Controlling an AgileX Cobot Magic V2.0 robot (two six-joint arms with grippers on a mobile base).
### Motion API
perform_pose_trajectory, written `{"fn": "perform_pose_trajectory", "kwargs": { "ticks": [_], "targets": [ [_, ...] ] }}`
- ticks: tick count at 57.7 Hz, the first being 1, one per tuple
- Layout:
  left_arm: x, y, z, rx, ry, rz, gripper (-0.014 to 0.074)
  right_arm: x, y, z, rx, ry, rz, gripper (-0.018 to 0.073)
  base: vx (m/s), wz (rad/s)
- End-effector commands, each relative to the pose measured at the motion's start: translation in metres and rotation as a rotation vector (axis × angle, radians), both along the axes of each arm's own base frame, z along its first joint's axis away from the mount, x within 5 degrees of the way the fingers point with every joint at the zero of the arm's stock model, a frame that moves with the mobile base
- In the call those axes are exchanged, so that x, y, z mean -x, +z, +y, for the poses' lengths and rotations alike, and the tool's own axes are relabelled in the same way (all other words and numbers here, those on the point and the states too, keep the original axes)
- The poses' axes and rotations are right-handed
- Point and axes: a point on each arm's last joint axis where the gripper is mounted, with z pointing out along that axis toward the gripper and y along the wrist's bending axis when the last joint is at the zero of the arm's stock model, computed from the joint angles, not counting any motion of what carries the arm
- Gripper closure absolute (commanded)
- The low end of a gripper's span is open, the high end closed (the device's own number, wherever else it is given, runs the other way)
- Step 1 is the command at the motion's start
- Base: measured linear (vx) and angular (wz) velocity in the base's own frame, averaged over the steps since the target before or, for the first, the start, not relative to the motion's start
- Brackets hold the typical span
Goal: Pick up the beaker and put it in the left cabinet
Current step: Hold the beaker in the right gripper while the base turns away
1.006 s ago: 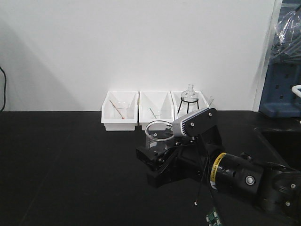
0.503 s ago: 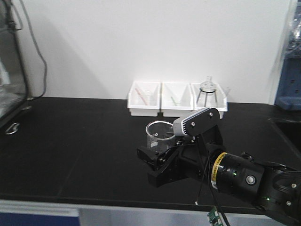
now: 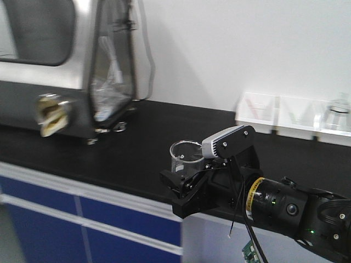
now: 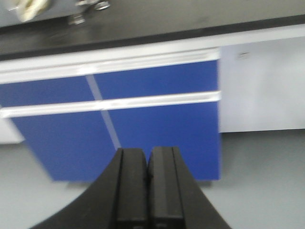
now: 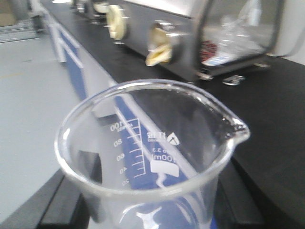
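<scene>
The beaker (image 3: pixel 185 156) is a clear glass cylinder with a pouring lip and white marks. It stands upright between the black fingers of my right gripper (image 3: pixel 184 178), held above the front edge of the black counter. In the right wrist view the beaker (image 5: pixel 152 157) fills the frame, with a finger (image 5: pixel 66 200) on either side of it. My left gripper (image 4: pixel 148 157) is shut and empty, and points at blue cupboard fronts below the counter. The left cabinet is in view.
A stainless steel box with a glass side pane (image 3: pixel 112 71) and round ports stands on the black counter (image 3: pixel 137 148) at the left. White bins (image 3: pixel 258 109) and a blurred flask (image 3: pixel 337 112) sit at the back right. Blue cupboard fronts (image 3: pixel 82 219) lie below the counter.
The whole view has swung left. The white bins slid to the right, and the steel box and blue cupboards came into view. The beaker stays in my right gripper.
</scene>
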Motion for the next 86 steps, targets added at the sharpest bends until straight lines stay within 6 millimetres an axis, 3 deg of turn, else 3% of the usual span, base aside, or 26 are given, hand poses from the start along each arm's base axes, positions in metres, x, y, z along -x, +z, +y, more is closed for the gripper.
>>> {"fn": "perform_pose_trajectory", "kwargs": {
  "ticks": [1,86],
  "targets": [
    [-0.0009,0.0139,-0.0002,0.028,-0.001,-0.105,0.0603,0.007,0.0278,0.0002,-0.082,0.035,-0.079,0.0362,-0.16,0.71],
    [-0.0009,0.0139,-0.0002,0.028,-0.001,-0.105,0.0603,0.007,0.0278,0.0002,-0.082,0.035,-0.079,0.0362,-0.01,0.61]
  ]
}}
